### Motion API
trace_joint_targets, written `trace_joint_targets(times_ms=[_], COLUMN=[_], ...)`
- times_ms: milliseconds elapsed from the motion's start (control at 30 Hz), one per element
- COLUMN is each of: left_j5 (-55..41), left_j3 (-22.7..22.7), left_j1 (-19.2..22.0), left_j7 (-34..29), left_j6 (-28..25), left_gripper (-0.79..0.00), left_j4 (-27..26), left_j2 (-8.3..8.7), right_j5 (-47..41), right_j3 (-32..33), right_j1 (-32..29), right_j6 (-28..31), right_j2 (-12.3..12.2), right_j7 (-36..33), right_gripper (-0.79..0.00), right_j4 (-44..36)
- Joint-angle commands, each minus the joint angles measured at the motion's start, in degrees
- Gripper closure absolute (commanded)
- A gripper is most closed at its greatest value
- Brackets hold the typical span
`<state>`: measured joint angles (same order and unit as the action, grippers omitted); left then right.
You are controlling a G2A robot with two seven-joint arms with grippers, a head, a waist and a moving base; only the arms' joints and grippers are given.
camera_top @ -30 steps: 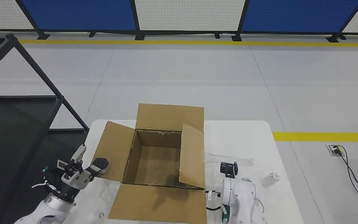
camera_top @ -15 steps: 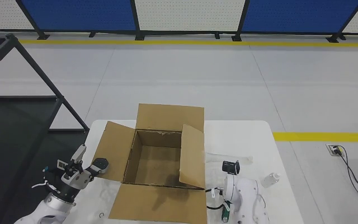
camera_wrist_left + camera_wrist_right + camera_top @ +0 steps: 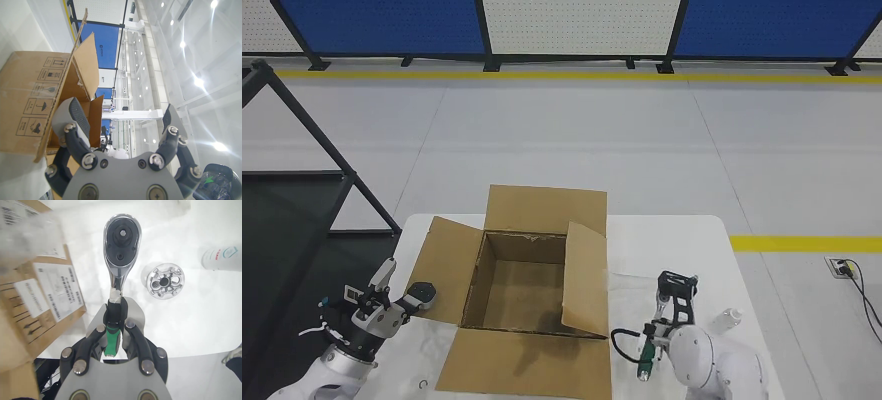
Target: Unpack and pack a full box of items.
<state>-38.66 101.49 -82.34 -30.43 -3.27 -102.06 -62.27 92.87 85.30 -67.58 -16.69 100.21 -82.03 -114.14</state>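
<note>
1. My left pincer hangs released, with nothing between its ribbed pads. It sits just beside the outer left flap of the box, near the table's left edge. I judge it best parked there, away from the opening.
2. The box stands open in the middle of the table. I see only its bare cardboard floor, though the near corners are shaded, so I cannot swear it is empty.
3. Its right flap leans inward, over the right part of the opening. Any carry across it needs height first, then travel, or the tool will clip the cardboard edge.
4. My right pincer is clenched on the ratchet wrench. It grips the black collar just above the green handle, and the chrome head sticks out well past my fingertips, over the white table.
5. I judge this wrench to be either the last item out or the first one back in. Either way, that long overhang can swing, so I should move slowly and hold the wrist steady.
6. A metal spool lies near the head, apart from it. If I set the wrench down, I should lower it into the bare patch and let go only once it rests.
7. Farther right lies a white bottle, which could roll if nudged.
</note>
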Motion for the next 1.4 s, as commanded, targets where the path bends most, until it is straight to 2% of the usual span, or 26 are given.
trace_joint_targets(times_ms=[0, 200, 667, 800, 1033, 1367], left_j5=[0.0, 0.0, 0.0, 0.4, 2.3, 1.6], left_j3=[0.0, 0.0, 0.0, -0.2, -1.2, -0.5], left_j1=[0.0, 0.0, 0.0, 0.0, -0.2, -2.0], left_j7=[0.0, 0.0, 0.0, 0.1, 1.3, 2.0], left_j6=[0.0, 0.0, 0.0, 0.1, 0.4, -0.5], left_gripper=[-0.785, -0.785, -0.785, -0.785, -0.785, -0.785], left_j4=[0.0, 0.0, 0.0, -0.4, -2.7, -3.6], left_j2=[0.00, 0.00, 0.00, -0.01, -0.13, -0.36], right_j5=[-2.0, -5.9, -5.9, -10.2, -9.7, -10.6], right_j3=[-0.6, -3.2, -3.2, -6.5, -17.8, -27.1], right_j1=[-0.5, -0.2, -0.2, -0.6, 8.5, 22.8], right_j6=[-0.2, -3.7, -3.7, -1.2, -0.1, -1.0], right_j2=[0.0, 0.3, 0.3, 0.4, 1.1, 3.0], right_j7=[0.9, 4.5, 4.5, 10.8, 14.4, 12.7], right_gripper=[0.000, 0.000, 0.000, 0.000, 0.000, 0.000], right_j4=[-3.6, -10.4, -10.4, -9.5, -4.6, 12.9])
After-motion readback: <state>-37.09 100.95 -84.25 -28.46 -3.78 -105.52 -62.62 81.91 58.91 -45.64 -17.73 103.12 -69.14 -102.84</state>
